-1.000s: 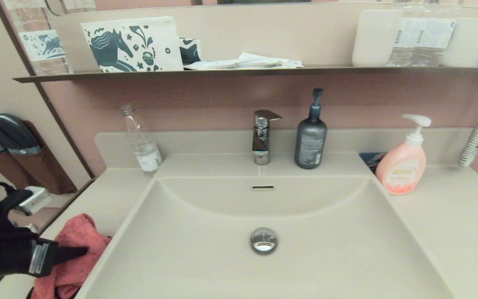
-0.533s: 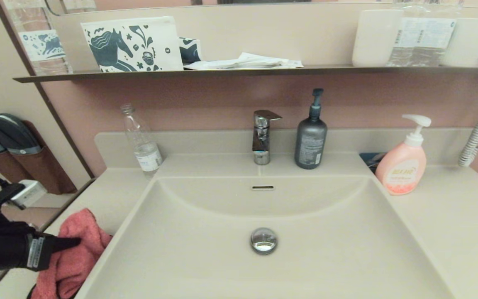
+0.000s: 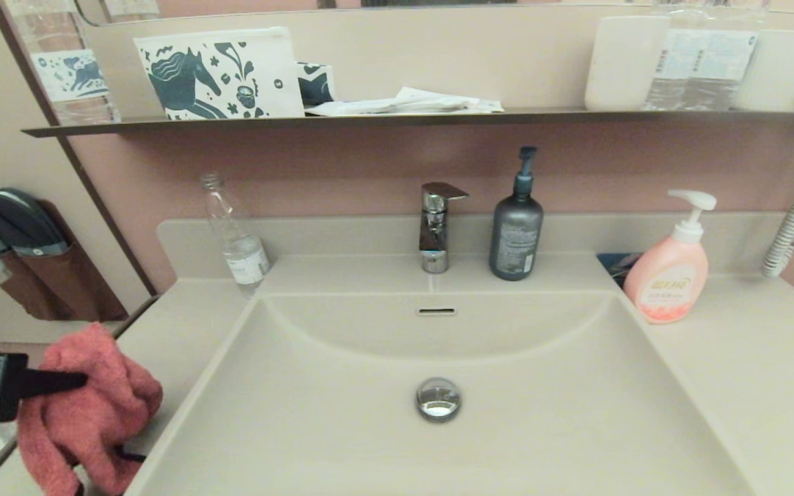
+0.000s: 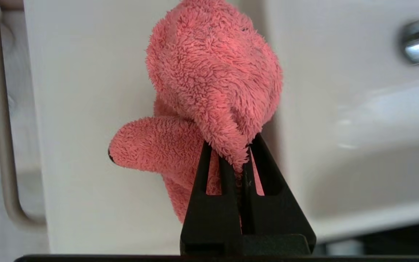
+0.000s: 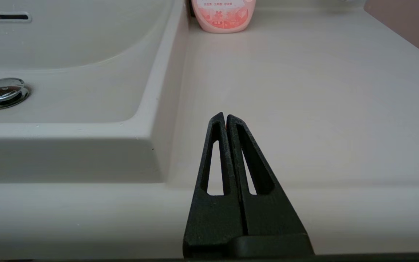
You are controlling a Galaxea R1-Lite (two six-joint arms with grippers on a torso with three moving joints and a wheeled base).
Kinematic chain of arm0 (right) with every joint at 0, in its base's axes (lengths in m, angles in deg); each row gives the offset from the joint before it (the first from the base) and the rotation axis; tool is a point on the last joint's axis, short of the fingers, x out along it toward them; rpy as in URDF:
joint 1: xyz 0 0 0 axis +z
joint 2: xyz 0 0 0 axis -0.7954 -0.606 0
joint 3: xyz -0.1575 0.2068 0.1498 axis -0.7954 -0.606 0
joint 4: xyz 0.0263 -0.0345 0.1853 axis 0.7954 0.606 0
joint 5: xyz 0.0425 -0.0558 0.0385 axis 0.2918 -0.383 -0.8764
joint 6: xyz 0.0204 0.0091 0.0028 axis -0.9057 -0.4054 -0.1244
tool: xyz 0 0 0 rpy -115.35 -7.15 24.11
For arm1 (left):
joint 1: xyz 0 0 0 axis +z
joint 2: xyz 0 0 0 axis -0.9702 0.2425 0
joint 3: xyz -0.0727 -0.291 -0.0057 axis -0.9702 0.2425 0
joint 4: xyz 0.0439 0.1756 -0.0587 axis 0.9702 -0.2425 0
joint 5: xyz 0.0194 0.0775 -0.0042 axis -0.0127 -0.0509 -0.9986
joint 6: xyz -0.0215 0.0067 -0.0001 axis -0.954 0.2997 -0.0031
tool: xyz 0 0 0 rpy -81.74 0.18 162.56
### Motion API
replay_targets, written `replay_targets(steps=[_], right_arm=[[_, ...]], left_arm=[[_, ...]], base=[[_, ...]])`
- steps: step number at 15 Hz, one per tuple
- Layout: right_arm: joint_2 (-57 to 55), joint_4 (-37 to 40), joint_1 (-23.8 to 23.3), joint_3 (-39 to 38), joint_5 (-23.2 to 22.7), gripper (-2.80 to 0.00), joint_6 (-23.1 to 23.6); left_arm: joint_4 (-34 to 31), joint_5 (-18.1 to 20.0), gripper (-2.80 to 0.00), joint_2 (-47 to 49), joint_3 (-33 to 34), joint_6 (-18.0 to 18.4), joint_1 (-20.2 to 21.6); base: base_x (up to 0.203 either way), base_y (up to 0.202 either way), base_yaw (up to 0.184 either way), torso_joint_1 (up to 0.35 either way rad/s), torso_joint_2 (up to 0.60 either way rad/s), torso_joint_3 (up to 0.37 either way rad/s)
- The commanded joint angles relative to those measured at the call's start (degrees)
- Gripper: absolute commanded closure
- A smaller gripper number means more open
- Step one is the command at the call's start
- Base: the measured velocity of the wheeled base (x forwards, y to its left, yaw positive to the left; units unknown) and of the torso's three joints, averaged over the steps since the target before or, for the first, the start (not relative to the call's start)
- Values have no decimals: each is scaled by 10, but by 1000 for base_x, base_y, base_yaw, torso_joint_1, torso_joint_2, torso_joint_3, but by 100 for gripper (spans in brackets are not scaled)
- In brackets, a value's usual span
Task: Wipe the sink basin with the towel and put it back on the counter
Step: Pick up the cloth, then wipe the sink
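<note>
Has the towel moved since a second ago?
Yes. The towel, pinched in the shut left claw, has lifted off the counter and shifted left, away from the sink basin rim it lay against.

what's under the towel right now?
The towel hangs from the shut left gripper over the counter, left of the sink basin. Bare beige counter shows around it; the patch directly beneath is covered.
</note>
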Motion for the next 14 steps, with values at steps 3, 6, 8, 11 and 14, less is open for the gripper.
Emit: replay_targets(steps=[3,6,8,11,14], right_arm=[[0,0,0,0,0,0,1],[0,0,0,0,0,0,0],[0,0,0,0,0,0,0],[0,0,0,0,0,0,0],[0,0,0,0,0,0,0]], left_arm=[[-191,1,0,-69,-112,-85,-67],[-219,-12,0,-89,-123,-154,-153],[-211,-48,0,-86,-124,-233,-237],[-154,-155,0,-58,-114,-376,-391],[-117,-274,0,-4,-113,-492,-553]], base=[[0,0,0,0,0,0],[0,0,0,0,0,0],[0,0,0,0,0,0],[0,0,0,0,0,0],[0,0,0,0,0,0]])
